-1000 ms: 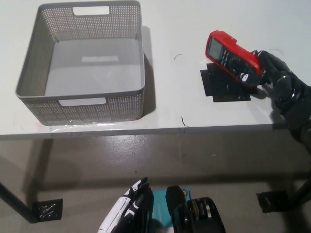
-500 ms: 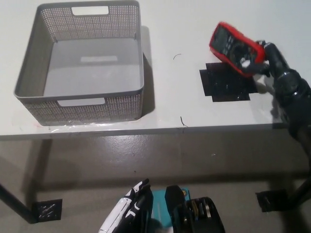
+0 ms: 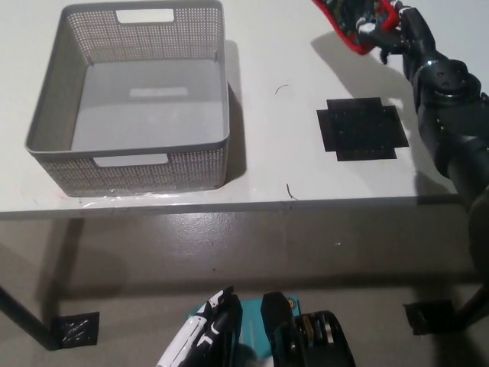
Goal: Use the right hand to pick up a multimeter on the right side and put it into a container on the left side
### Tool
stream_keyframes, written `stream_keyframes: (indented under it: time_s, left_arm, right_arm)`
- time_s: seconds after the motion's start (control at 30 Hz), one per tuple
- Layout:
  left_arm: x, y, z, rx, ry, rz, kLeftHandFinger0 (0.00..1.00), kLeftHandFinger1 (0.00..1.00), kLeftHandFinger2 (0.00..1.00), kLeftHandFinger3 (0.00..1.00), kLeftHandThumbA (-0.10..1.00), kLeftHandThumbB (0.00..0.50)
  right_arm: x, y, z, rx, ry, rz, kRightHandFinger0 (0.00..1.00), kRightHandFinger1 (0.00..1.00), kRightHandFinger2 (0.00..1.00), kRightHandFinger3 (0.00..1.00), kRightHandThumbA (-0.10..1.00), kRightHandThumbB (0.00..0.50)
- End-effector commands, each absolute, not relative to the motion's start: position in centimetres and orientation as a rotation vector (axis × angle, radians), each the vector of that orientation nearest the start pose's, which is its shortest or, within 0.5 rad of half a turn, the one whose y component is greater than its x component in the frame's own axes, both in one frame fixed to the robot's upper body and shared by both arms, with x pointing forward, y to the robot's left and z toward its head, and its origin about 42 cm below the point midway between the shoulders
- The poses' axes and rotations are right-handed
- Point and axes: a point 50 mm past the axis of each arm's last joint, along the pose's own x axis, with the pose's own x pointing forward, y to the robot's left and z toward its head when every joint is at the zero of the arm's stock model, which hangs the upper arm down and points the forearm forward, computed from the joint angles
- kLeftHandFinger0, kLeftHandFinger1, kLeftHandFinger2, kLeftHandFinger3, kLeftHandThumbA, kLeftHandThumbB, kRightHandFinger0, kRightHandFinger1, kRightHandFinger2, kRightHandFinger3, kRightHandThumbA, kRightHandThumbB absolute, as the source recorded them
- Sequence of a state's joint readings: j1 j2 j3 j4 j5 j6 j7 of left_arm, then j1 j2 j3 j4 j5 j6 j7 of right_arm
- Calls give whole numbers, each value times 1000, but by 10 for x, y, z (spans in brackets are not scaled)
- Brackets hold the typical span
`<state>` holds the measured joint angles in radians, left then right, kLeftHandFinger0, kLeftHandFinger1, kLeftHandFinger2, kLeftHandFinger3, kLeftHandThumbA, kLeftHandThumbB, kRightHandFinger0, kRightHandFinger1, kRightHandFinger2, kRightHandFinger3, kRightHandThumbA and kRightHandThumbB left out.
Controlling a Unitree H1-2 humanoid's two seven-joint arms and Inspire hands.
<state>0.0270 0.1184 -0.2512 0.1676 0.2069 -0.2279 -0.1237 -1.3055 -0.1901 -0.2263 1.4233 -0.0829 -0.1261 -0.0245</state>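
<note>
1. The black right robot hand (image 3: 401, 34) grips the red multimeter (image 3: 353, 21) at the top edge of the view, raised above the white table (image 3: 290, 145); part of the meter is cut off, so its tilt is unclear.
2. A black square mat (image 3: 361, 128) lies bare on the table below it.
3. The grey perforated container (image 3: 130, 99) sits well apart at the left.
4. The white left robot hand (image 3: 200, 340) rests low, under the table edge.
</note>
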Motion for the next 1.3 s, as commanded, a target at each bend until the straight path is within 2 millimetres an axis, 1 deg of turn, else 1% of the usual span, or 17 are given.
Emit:
stream_keyframes:
  time_s: [0.0, 0.03, 0.17, 0.3, 0.43, 0.53, 0.63, 0.67, 0.73, 0.87, 1.0, 1.1, 1.13, 1.17, 1.2, 1.23, 1.27]
  left_arm:
    - [252, 177, 51, 307, -59, -440, 1000, 1000, 1000, 1000, 1000, 366]
    - [250, 177, 51, 306, -56, -439, 1000, 1000, 1000, 1000, 1000, 368]
    - [247, 176, 49, 306, -42, -444, 1000, 1000, 1000, 1000, 1000, 376]
    - [246, 173, 47, 300, -25, -440, 1000, 1000, 1000, 1000, 1000, 406]
    - [244, 174, 45, 304, -22, -446, 1000, 1000, 1000, 1000, 1000, 404]
    - [242, 174, 44, 316, -20, -453, 1000, 1000, 1000, 1000, 1000, 391]
    - [242, 173, 42, 312, -15, -461, 1000, 1000, 1000, 1000, 1000, 401]
    - [243, 173, 41, 313, -15, -463, 1000, 1000, 1000, 1000, 1000, 403]
    - [242, 172, 40, 317, -17, -467, 1000, 1000, 1000, 1000, 1000, 418]
    - [244, 173, 40, 325, -19, -474, 1000, 1000, 1000, 1000, 1000, 410]
    - [243, 171, 39, 333, -19, -482, 1000, 1000, 1000, 1000, 1000, 401]
    - [242, 171, 39, 328, -15, -491, 1000, 1000, 1000, 1000, 1000, 400]
    - [242, 171, 39, 326, -12, -498, 1000, 1000, 1000, 1000, 1000, 401]
    - [242, 170, 39, 341, -19, -504, 1000, 1000, 1000, 1000, 1000, 397]
    - [243, 170, 39, 351, -19, -515, 1000, 1000, 1000, 1000, 1000, 396]
    - [244, 169, 40, 355, -16, -526, 1000, 1000, 1000, 1000, 1000, 397]
    - [245, 167, 40, 355, -17, -534, 1000, 1000, 1000, 1000, 1000, 392]
  right_arm:
    - [606, -178, 395, 100, -151, 44, 0, 361, 830, 919, -100, 158]
    - [606, -172, 395, 132, -158, 63, 0, 365, 826, 1000, -100, 159]
    - [602, -145, 394, 166, -178, 136, 0, 391, 844, 829, -100, 166]
    - [597, -106, 395, 223, -168, 203, 0, 358, 807, 773, -100, 158]
    - [590, -77, 388, 232, -161, 255, 0, 405, 837, 784, -100, 152]
    - [582, -50, 379, 213, -160, 307, 0, 360, 773, 718, -100, 175]
    - [577, -34, 374, 217, -145, 321, 2, 329, 733, 690, -100, 229]
    - [575, -30, 373, 221, -140, 326, 0, 278, 713, 656, -100, 193]
    - [570, -15, 369, 231, -141, 353, 0, 304, 778, 728, -100, 175]
    - [561, 7, 369, 226, -124, 385, 0, 352, 810, 770, -100, 171]
    - [554, 21, 358, 165, -121, 400, 0, 307, 779, 658, -100, 183]
    - [552, 23, 347, 35, -124, 418, 0, 328, 765, 699, -100, 191]
    - [552, 21, 342, -32, -123, 401, 0, 316, 719, 681, -45, 217]
    - [552, 19, 339, -113, -118, 389, 38, 333, 638, 627, 191, 280]
    - [553, 15, 337, -141, -113, 402, 140, 424, 694, 782, 318, 325]
    - [554, 9, 336, -171, -102, 431, 252, 577, 903, 1000, 417, 367]
    - [555, 4, 335, -186, -92, 464, 402, 755, 1000, 1000, 540, 415]
